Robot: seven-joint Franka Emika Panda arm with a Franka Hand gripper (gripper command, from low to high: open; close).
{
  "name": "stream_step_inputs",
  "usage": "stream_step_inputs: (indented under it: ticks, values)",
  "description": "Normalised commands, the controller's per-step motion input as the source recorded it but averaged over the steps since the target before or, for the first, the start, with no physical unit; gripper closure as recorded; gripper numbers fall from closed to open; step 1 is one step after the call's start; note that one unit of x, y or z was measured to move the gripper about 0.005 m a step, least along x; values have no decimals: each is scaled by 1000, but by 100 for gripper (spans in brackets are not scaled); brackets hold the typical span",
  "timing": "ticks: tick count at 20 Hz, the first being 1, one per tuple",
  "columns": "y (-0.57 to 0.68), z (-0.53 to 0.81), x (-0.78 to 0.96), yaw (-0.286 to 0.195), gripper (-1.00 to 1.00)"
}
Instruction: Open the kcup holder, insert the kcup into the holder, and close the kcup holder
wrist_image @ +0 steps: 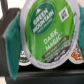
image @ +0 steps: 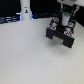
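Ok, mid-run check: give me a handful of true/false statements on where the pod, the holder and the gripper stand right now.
1. The gripper is above the kcup holder. True.
2. The kcup is lying loose on the white table. False: the wrist view shows it filling the frame close to the camera, between the teal fingers.
3. The pod's lid reads Green Mountain, Dark Magic. True.
4. The white bottle-shaped object stands on top of the holder. False: it stands apart, toward the exterior view's left, at the back.
5. The holder sits at the exterior view's left edge. False: it is right of centre.
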Motion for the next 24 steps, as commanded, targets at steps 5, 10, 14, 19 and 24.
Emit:
stream_step_inputs:
  ticks: [5,10,14,19,24]
  values:
    - [-280,276,-156,0,100]
    - [-278,155,-134,-2,100]
    - [-306,-4,-93,-13,100]
    - [-221,1,-62,-12,100]
    - [-130,-2,18,-3,100]
